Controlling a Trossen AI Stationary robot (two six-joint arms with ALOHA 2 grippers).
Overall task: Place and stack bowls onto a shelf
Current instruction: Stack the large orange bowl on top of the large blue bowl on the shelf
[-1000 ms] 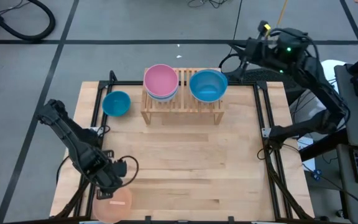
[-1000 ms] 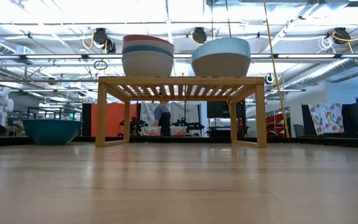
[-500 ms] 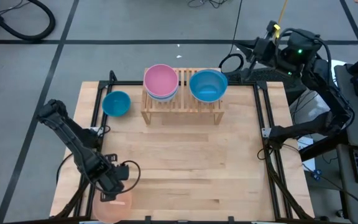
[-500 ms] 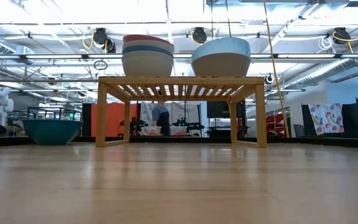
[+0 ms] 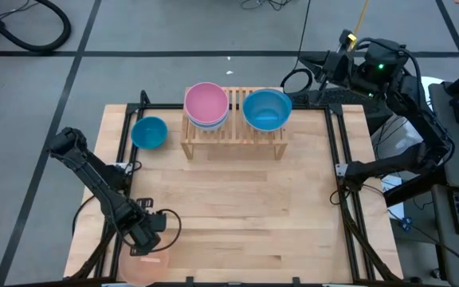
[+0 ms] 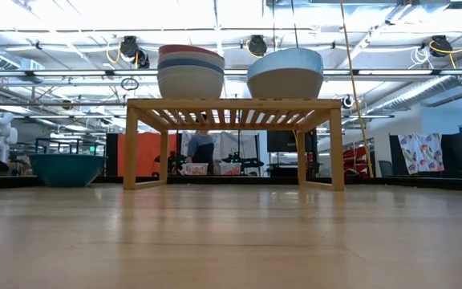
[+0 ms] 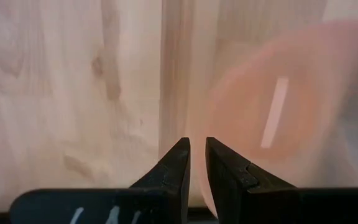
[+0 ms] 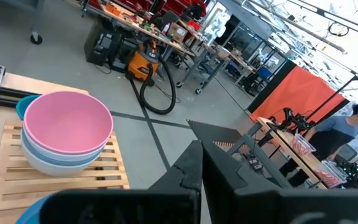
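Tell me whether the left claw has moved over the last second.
Yes. In the high view the left claw has come down toward the table, with hardly any sideways movement, and now sits over the peach bowl's rim.
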